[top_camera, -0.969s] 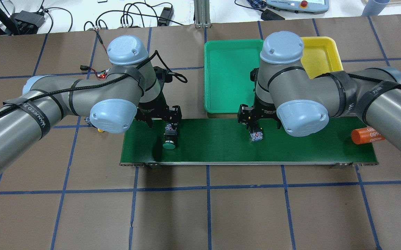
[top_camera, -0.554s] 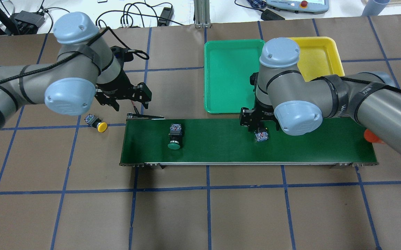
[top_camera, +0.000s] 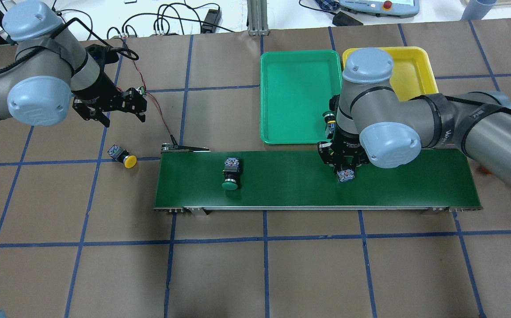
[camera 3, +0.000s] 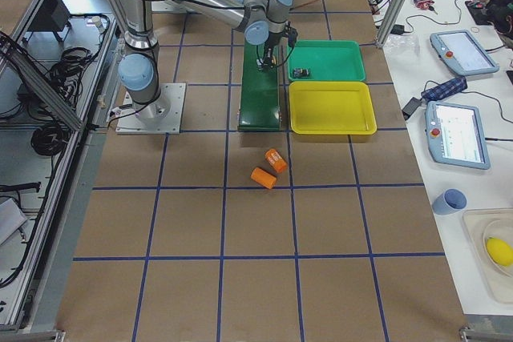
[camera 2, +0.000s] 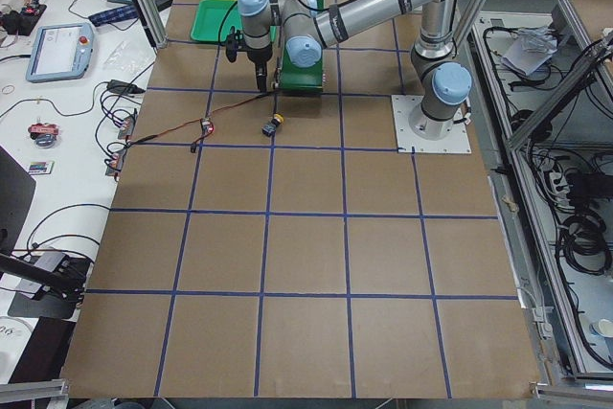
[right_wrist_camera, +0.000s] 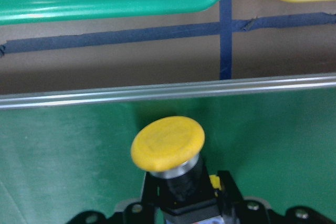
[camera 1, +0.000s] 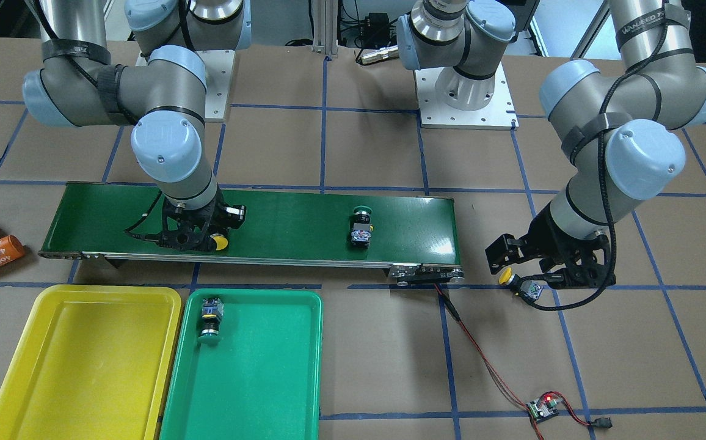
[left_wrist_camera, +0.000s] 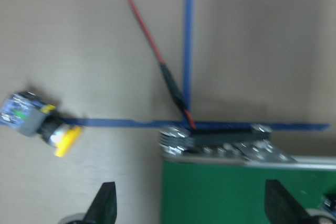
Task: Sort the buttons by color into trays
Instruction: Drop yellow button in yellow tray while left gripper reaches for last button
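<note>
My right gripper (top_camera: 345, 168) squeezes the black push-button with the round yellow cap (right_wrist_camera: 168, 142) over the long dark green belt (top_camera: 291, 181), ready for the yellow plastic tray (top_camera: 408, 70) at the overhead view's upper right, while my left gripper (top_camera: 123, 118) hangs wide open above the other yellow-capped button (top_camera: 123, 157) at left.

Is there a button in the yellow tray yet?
No, the yellow tray holds no button in the front-facing view; the only button in a tray is the green button in the green tray.
</note>
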